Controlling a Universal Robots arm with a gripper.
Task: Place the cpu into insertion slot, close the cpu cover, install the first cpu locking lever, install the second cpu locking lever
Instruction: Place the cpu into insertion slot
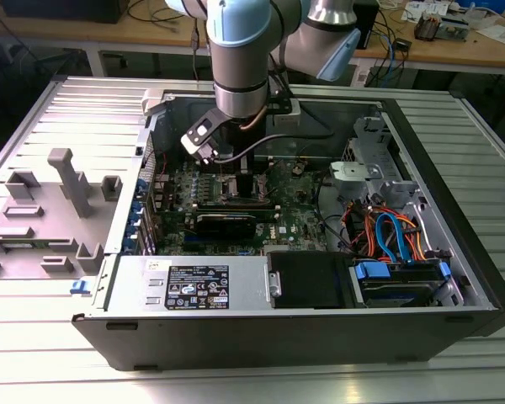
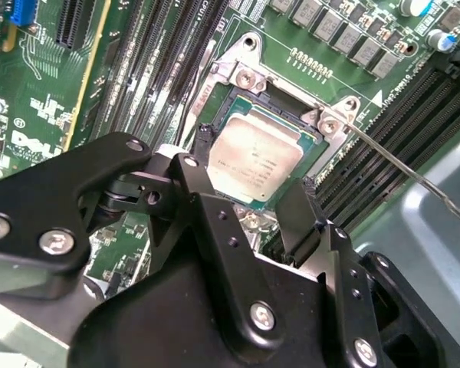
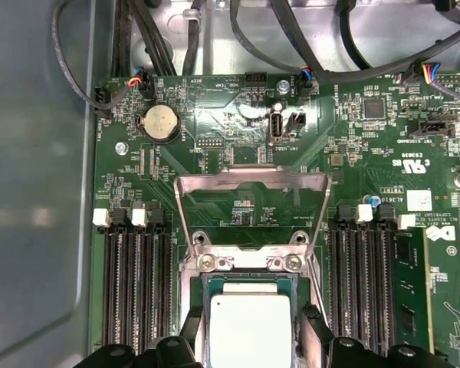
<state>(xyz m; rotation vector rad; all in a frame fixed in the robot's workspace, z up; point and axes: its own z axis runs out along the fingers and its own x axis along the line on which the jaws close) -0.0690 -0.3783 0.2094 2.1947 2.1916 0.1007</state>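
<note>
End effector (image 2: 245, 182) straddles cpu (image 2: 254, 159), apparently in insertion slot (image 2: 280, 95).

Exterior view: high, looks down at an angle into open PC case (image 1: 278, 341) on table (image 1: 236, 383); whole case in shot, arm (image 1: 240, 50) at far side. First wrist view: close, straight down on motherboard (image 3: 207, 161). Second wrist view: closer, tilted. Both wrist views share cpu (image 3: 249, 330) (image 2: 253, 157) in insertion slot (image 3: 249, 285) (image 2: 272, 100).

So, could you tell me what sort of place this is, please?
Probably a robotics lab or workshop: an opened computer case lies on a slatted metal table, a robot arm reaches into it, and a wooden workbench strewn with cables stands behind.
</note>
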